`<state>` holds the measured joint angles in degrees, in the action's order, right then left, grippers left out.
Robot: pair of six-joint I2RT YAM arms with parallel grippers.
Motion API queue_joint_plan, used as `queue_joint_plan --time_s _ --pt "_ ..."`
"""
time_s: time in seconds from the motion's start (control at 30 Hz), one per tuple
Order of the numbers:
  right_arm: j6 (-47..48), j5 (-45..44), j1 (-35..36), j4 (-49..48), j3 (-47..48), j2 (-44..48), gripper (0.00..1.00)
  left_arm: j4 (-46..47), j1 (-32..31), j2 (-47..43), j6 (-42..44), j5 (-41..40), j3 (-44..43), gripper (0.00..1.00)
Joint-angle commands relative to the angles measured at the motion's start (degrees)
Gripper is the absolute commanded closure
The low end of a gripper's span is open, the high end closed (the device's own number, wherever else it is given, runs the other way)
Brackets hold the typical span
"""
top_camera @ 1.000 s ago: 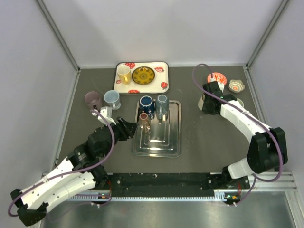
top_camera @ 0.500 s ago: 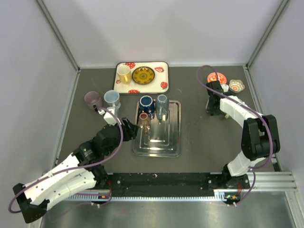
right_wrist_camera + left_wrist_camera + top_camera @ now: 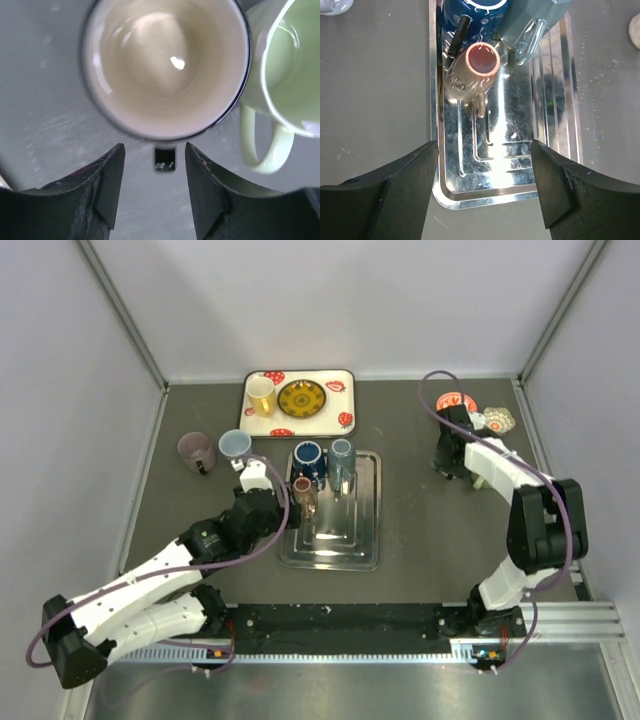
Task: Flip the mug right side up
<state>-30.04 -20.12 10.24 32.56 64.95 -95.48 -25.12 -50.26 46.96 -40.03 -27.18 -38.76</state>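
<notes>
Mug (image 3: 165, 65) stands mouth-up just ahead of right gripper (image 3: 155, 150), jaws parted, holding nothing. Flip looks done. Left gripper (image 3: 484, 145) wide, empty; lowering toward the brown mug.

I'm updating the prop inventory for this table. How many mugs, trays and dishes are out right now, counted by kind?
Mugs: 8: yellow mug, purple mug, light blue mug, dark blue mug, grey-blue mug, brown mug, cream mug, pale green mug
Trays: 2: strawberry-print tray, metal tray
Dishes: 3: dark plate, red dish, small bowl
Total: 13
</notes>
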Motion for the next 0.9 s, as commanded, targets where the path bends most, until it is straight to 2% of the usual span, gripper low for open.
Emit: queue_joint_plan --time_s 0.0,0.1,0.3,0.6,0.87 --pt "-0.98 1.75 5.57 0.22 2.11 11.53 0.45 -0.80 1.30 6.80 3.46 -0.95 -4.91 0.20" --pt "-0.20 3.59 11.70 0.14 0.36 18.38 0.42 -1.07 1.92 13.56 3.21 0.81 -7.20 0.23" --pt "-0.45 5.17 20.24 -0.83 -6.84 29.63 0.43 2.79 2.01 24.91 1.89 2.13 -9.75 0.42" --pt "-0.89 8.60 22.98 -0.12 -12.91 38.79 0.43 4.55 2.27 37.14 -0.13 -1.29 -14.41 0.44" --pt "0.51 8.08 22.98 0.23 -14.85 41.08 0.43 3.15 3.94 43.39 -4.35 -2.88 -17.14 0.53"
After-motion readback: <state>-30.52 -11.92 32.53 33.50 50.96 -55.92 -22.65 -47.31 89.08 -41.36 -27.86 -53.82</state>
